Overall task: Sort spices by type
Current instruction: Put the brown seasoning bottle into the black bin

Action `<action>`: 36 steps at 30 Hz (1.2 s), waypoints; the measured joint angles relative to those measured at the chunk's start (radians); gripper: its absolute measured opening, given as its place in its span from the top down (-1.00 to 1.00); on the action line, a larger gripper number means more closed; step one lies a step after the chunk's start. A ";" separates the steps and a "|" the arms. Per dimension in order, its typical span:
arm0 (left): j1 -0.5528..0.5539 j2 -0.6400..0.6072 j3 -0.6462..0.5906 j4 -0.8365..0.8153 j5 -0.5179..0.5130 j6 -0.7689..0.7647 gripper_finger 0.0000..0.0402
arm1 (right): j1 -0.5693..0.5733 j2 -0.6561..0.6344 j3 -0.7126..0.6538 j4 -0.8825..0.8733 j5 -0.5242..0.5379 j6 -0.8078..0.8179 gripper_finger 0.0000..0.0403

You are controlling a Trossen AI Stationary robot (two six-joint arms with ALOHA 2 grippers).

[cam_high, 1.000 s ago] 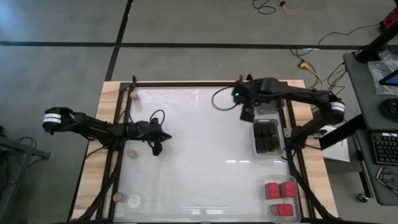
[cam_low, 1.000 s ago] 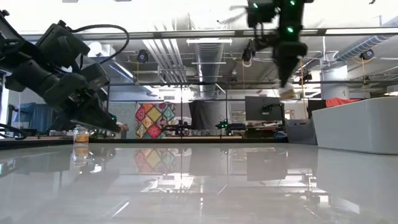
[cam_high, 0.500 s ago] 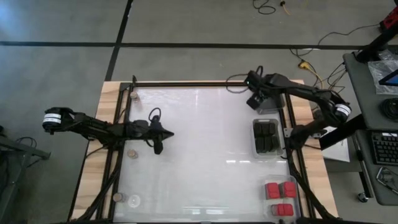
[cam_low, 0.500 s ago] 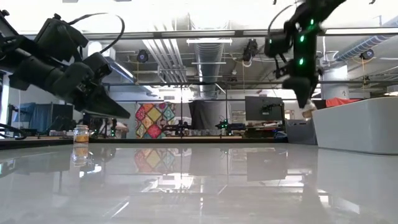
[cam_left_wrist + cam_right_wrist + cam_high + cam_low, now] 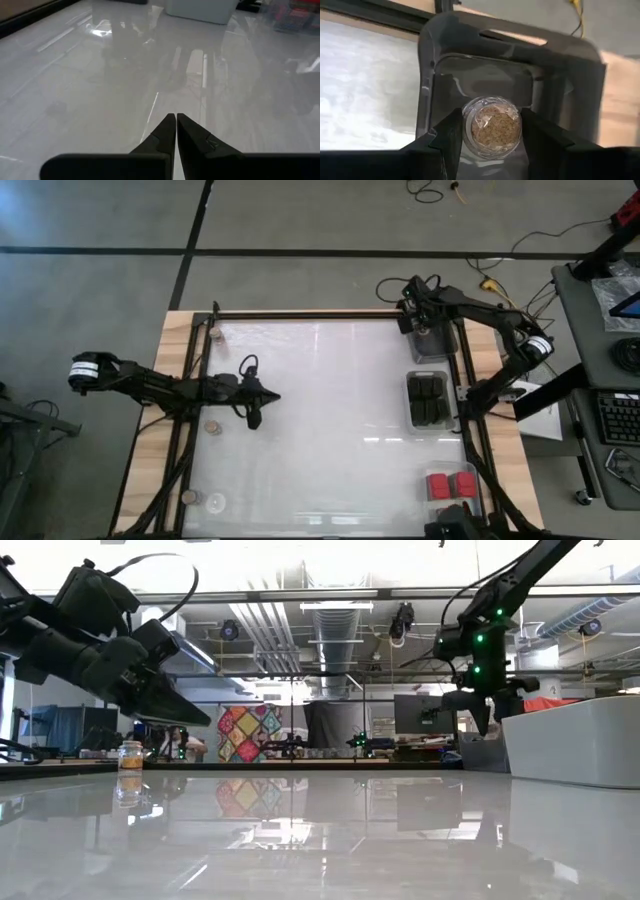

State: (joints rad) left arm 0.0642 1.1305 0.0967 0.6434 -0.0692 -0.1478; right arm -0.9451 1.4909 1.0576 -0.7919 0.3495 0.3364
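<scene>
Now a small jar [image 5: 492,127] with a brownish top is held between the half-closed fingers of the right hand [image 5: 491,131], directly over an empty clear tray [image 5: 580,75] at the table's [image 5: 320,430] far right corner. It is best lowered inside the walls before release. The left hand [image 5: 176,125], shut and empty, waits over the table's left side.

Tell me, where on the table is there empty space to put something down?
The big white middle of the table is bare, between the left gripper and the tray of black blocks. The right edge is crowded: the right gripper holds a jar over a clear tray, and red blocks fill the near corner.
</scene>
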 joint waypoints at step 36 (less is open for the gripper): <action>-0.042 0.000 0.000 -0.035 0.002 0.018 1.00 | -0.009 0.037 0.093 -0.149 -0.100 -0.016 -0.25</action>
State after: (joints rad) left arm 0.0227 1.1309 0.0967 0.6086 -0.0669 -0.1296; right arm -0.9537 1.5280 1.1511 -0.9407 0.2495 0.3205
